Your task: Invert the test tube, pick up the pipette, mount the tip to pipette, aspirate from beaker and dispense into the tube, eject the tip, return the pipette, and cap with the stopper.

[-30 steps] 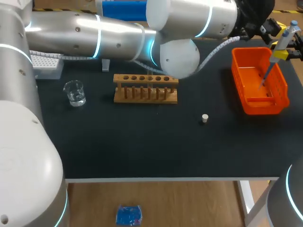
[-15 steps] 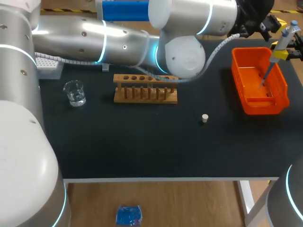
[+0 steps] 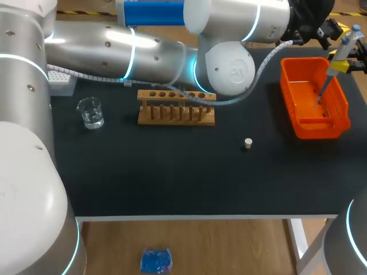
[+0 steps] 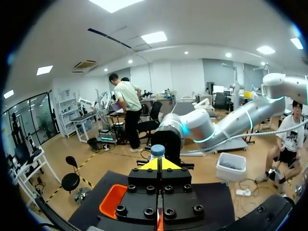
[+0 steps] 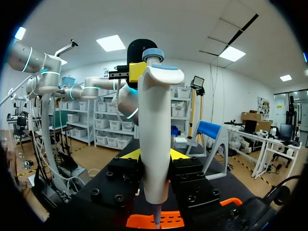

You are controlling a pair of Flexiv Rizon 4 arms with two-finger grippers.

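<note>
Holding pipette [image 5: 155,139] upright at table's 2 o'clock, tip over orange bin [image 3: 288,86] | right gripper [image 5: 154,156] clamped on its body | left gripper [image 4: 160,164] tips together, empty (pipette top just ahead) | stopper [image 3: 248,143] at bin's 8 o'clock

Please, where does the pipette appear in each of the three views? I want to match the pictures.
Head view: the pipette stands at the far right, its tip over the orange bin.
Left wrist view: only its blue top shows, just ahead of the left gripper.
Right wrist view: it stands upright between the fingers of the right gripper.
Shared landmark: the orange bin, below the pipette in every view.
</note>
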